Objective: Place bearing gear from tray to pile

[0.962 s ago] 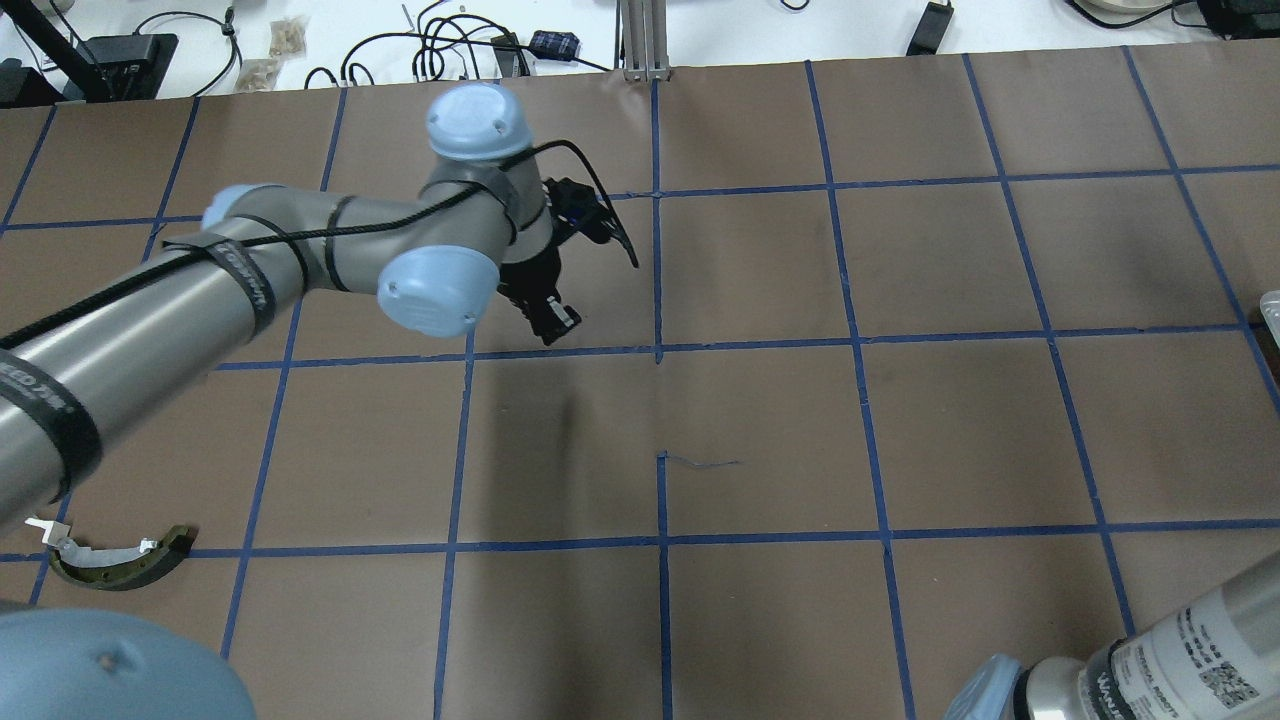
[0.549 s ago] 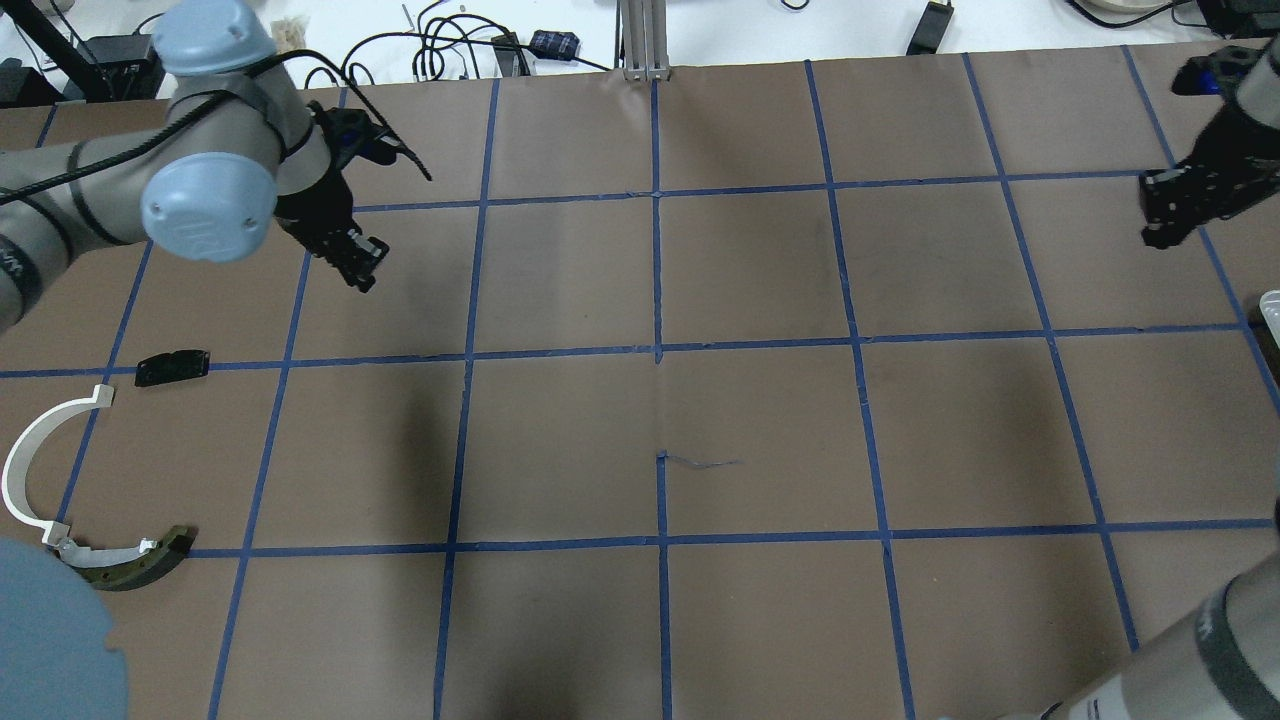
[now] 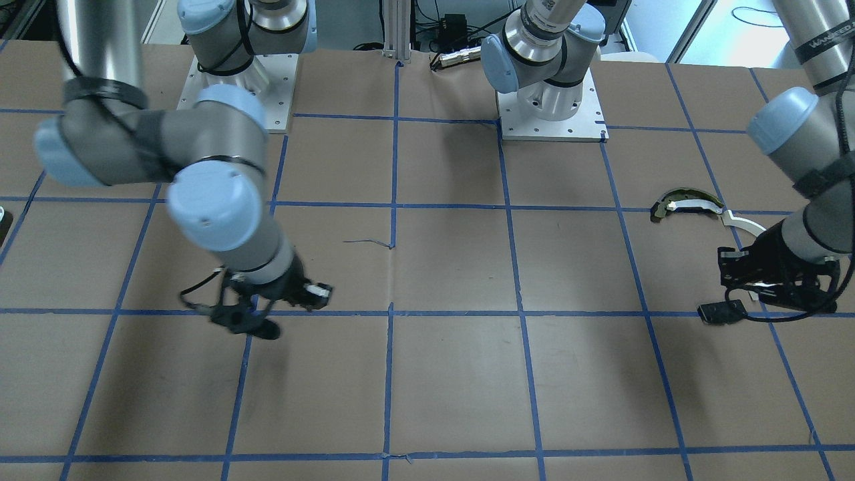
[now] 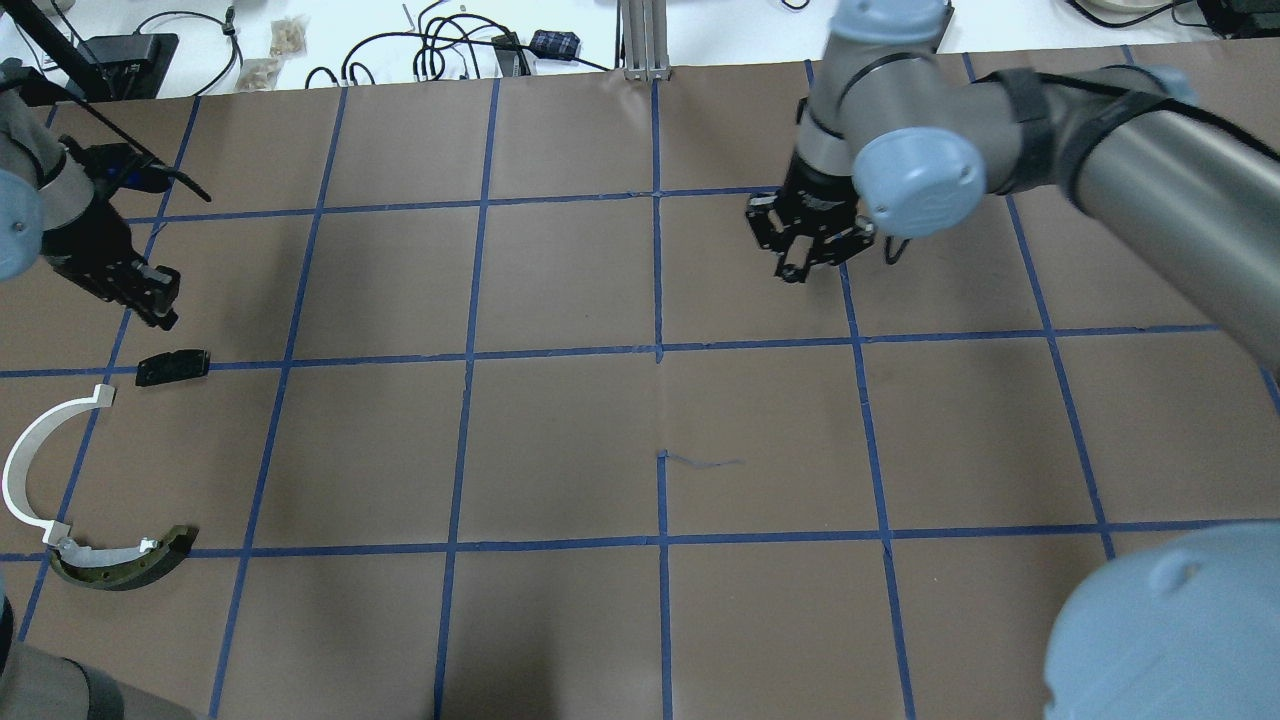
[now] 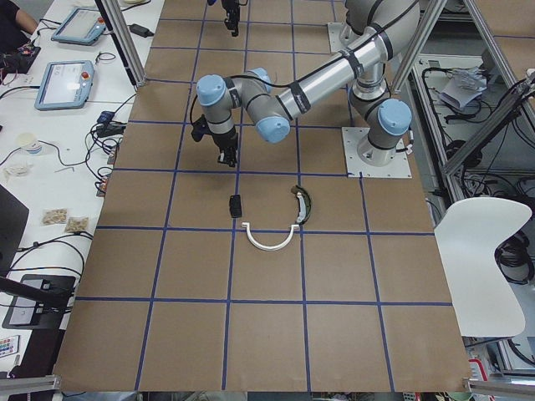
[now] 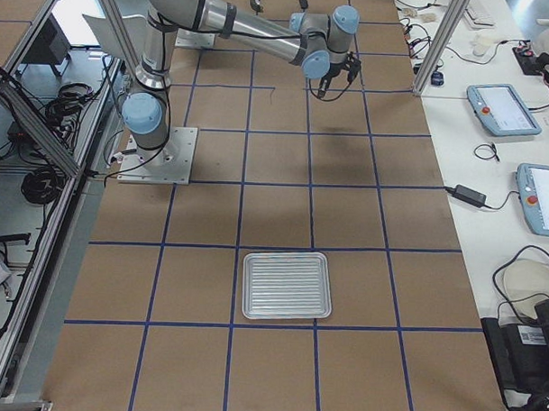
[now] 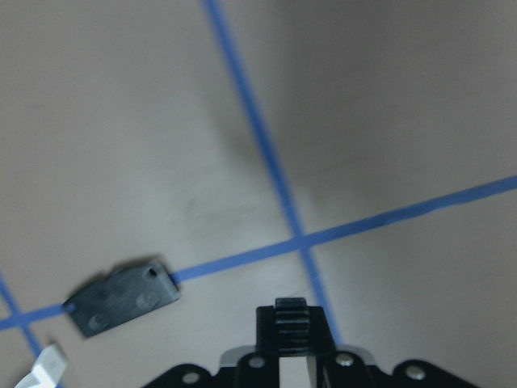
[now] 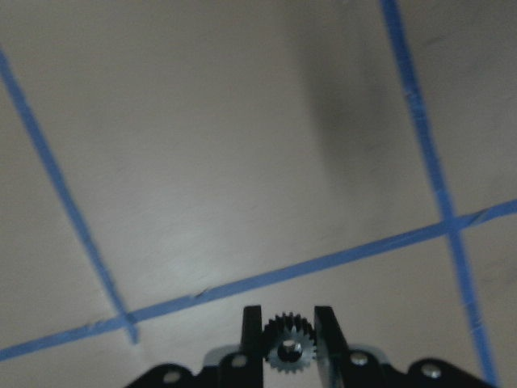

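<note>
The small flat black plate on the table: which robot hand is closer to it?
Left. The left gripper hovers just beyond the black plate, almost over it. The right gripper is far off, on the robot's other side.

The right arm (image 4: 1150,150) and left arm (image 3: 805,27) were silver-grey tubes with pale blue joint caps (image 4: 915,180), black strapped cables (image 4: 1110,88) and white screwed base plates (image 3: 588,117).

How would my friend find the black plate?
On the brown table, look near the left gripper. Three small parts lie there, and the black plate sits on a blue line. It is flat and straight; the white arc and dark piece are curved.
</note>
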You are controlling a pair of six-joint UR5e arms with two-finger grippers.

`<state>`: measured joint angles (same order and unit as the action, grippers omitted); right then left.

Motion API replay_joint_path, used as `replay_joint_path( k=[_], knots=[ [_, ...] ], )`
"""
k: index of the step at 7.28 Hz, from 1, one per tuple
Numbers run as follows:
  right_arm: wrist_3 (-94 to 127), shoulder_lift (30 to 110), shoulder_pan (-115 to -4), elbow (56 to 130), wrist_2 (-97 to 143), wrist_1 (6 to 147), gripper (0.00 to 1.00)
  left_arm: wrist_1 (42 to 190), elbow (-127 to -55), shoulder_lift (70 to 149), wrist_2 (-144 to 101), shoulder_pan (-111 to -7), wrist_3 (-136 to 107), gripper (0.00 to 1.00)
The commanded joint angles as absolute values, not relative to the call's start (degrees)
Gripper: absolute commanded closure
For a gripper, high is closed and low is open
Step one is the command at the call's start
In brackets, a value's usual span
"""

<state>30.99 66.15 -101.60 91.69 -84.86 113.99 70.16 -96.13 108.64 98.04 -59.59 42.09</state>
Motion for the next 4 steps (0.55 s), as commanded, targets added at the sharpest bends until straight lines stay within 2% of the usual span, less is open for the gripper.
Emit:
replay_joint_path(
  k=[1, 3, 4],
  knots=[
    [50.2, 59.1, -117.9, 92.4, -84.5, 125.9, 1.00, 70.3, -96.9, 110.1, 99.1, -51.4, 45.9, 1.00],
    [50.3, 55.0, -119.9, 92.6, -84.3, 128.5, 0.82, 70.2, -97.6, 110.1, 99.3, -49.3, 46.9, 1.00],
    [49.6, 57.4, -119.6, 92.3, -84.8, 127.5, 0.31, 70.3, -97.9, 110.2, 99.4, -49.3, 46.9, 1.00]
  ],
)
